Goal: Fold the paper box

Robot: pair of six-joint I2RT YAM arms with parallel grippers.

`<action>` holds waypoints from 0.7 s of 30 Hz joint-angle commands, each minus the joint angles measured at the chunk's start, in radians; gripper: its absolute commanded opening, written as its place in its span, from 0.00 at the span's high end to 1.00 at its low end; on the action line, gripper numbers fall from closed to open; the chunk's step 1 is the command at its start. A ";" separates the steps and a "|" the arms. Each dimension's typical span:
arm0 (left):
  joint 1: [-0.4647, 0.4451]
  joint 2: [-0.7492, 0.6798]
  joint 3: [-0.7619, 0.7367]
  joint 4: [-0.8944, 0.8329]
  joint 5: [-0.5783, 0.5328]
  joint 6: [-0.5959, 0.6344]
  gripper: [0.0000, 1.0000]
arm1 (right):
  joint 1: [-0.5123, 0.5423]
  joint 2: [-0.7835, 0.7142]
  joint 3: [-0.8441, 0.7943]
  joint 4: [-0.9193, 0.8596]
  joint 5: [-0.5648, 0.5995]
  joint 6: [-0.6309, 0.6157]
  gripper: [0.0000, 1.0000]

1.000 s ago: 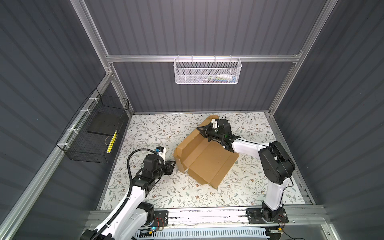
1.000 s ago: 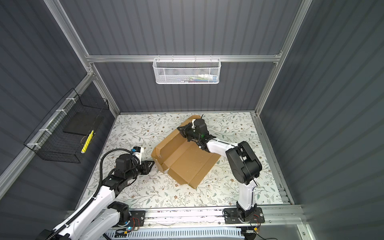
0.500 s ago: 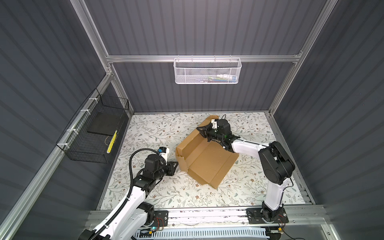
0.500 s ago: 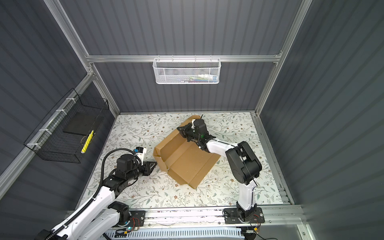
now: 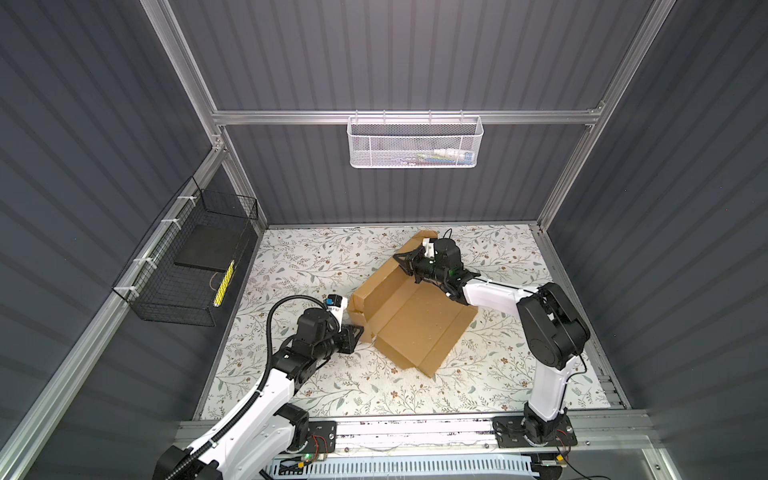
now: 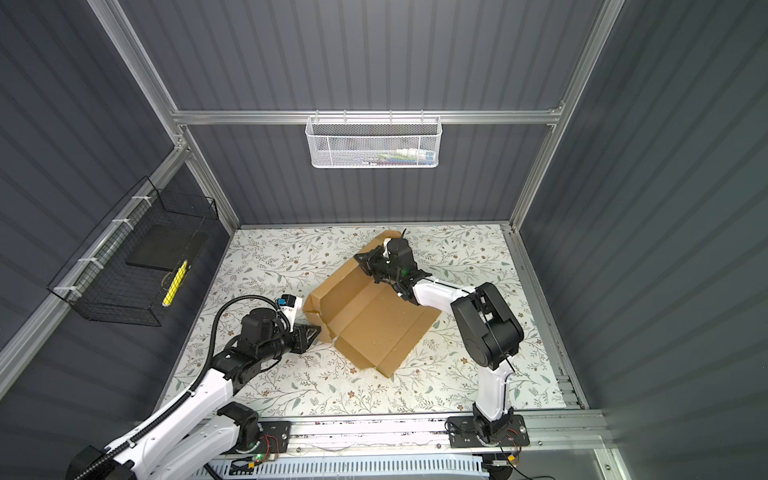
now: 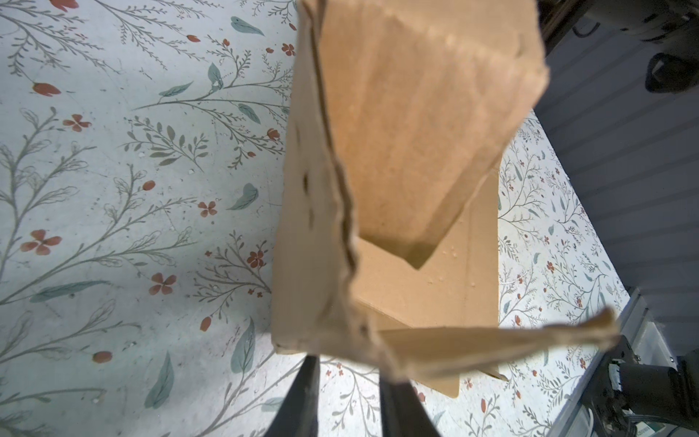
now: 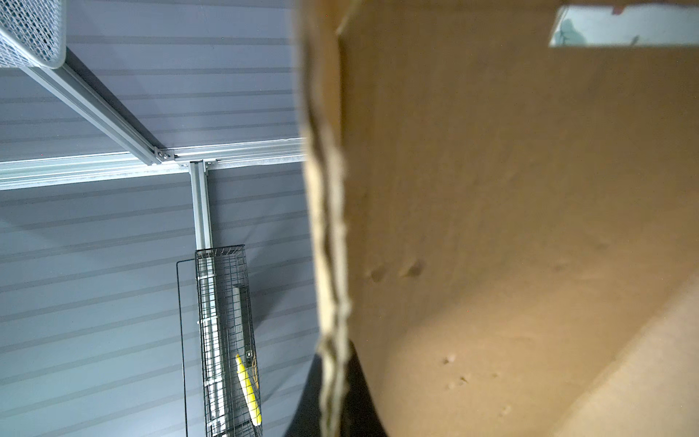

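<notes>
The paper box [image 5: 419, 320] [image 6: 374, 320] is a brown cardboard sheet lying part-folded in the middle of the floral table, with its far-left wall raised. My right gripper [image 5: 398, 261] [image 6: 359, 261] is shut on the top edge of that raised wall; in the right wrist view the cardboard [image 8: 491, 189] edge runs between the black fingers of the gripper [image 8: 334, 359]. My left gripper [image 5: 359, 331] [image 6: 316, 330] sits low at the box's near-left corner. In the left wrist view its jaws [image 7: 350, 365] stand apart with table showing between them, and the box [image 7: 416, 113] corner covers the fingertips.
A white mesh basket [image 5: 414, 141] hangs on the back wall. On the left wall hangs a black wire basket [image 5: 195, 257] holding a dark slab and a yellow item. The right arm's elbow [image 5: 548, 328] stands just right of the box. A metal rail [image 5: 415, 428] borders the front.
My left gripper has slid right across the table up to the box's near-left corner. The right gripper has kept its hold on the raised wall without moving.
</notes>
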 commanded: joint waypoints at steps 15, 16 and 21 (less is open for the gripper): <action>-0.028 0.003 0.070 -0.029 -0.164 0.011 0.68 | 0.006 0.017 0.006 0.029 -0.003 0.007 0.93; -0.028 0.004 0.071 -0.032 -0.170 0.012 0.68 | 0.006 0.017 0.006 0.029 -0.004 0.007 0.93; -0.029 0.006 0.085 -0.057 -0.188 0.013 0.67 | 0.006 0.011 0.001 0.028 -0.001 0.005 0.93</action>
